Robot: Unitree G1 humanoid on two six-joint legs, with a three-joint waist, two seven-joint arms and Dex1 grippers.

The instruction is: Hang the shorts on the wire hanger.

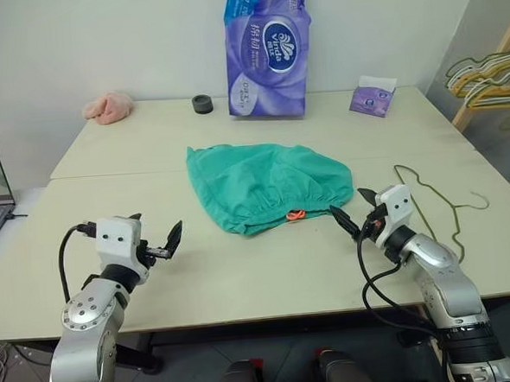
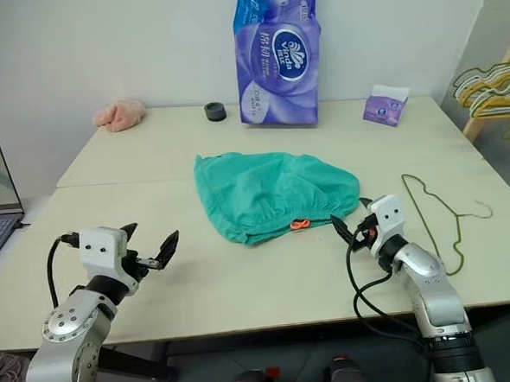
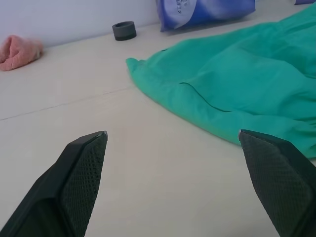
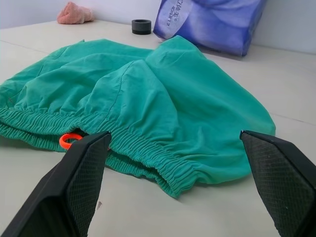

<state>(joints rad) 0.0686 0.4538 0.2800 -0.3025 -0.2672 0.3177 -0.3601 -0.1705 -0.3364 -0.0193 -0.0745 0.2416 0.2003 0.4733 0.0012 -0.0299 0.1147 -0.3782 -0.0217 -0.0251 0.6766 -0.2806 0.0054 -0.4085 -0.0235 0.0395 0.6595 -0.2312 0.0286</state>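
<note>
The left gripper (image 1: 158, 236) hovers over bare table (image 1: 243, 278) with its two black fingers spread wide and nothing between them. The right gripper (image 1: 353, 209) is likewise spread apart and empty, its tips just short of the gathered waistband of the shorts (image 1: 268, 186).

The shorts lie flat and rumpled on the table ahead of both grippers, closer to the right one; from the left gripper they sit ahead and off to its right, well apart. The small orange drawstring tab (image 4: 70, 139) peeks out at the waistband edge, just beside the right gripper's left finger in the right wrist view.

The wire hanger (image 1: 437, 201) lies flat on the table to the right of the right gripper, near its arm, with the curved hook pointing toward the table's right edge.

Far beyond the shorts stand a purple tissue pack (image 1: 266, 47), a small black ring (image 1: 202, 104), a pink cloth lump (image 1: 109, 106) and a small purple tissue box (image 1: 372, 97)
</note>
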